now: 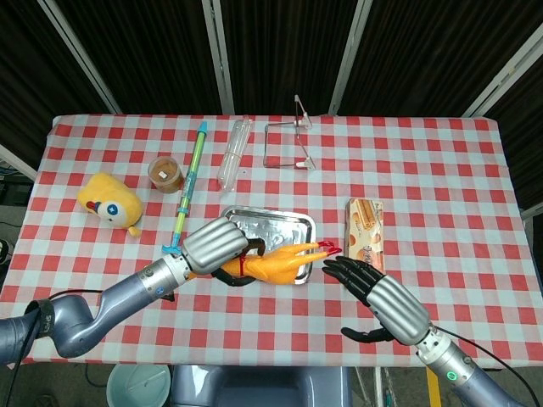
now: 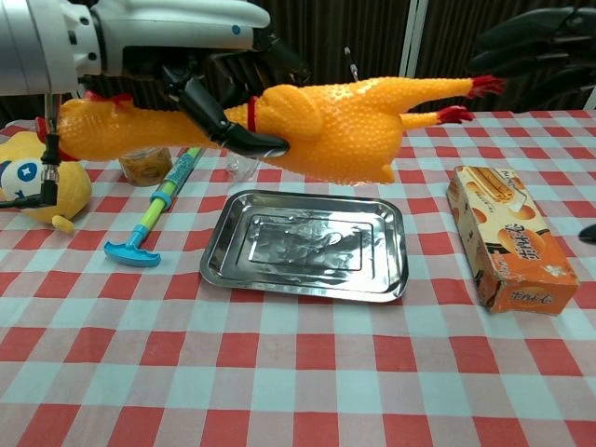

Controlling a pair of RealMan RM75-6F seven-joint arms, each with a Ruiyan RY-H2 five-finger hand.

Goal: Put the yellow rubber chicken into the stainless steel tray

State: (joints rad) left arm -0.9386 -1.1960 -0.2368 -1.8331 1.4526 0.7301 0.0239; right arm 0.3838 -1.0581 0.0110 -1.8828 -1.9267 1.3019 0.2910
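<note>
Left hand (image 2: 168, 37) fingers grip the yellow rubber chicken (image 2: 317, 126), held in the air above the stainless steel tray (image 2: 386, 279); right hand (image 1: 382, 298) fingers spread, holding nothing. Likely next: lower and release

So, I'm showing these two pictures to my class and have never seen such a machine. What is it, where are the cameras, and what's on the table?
It is a robot with two arms ending in metal hands. One picture looks down from its head, the other forward from its chest. The left hand holds a yellow rubber chicken in the air above a steel tray. The right hand is open and holds nothing. On the checked table also lie a biscuit box, a yellow plush toy, a small jar, a toy pump, a bundle of clear plastic tubes and a wire stand.
</note>
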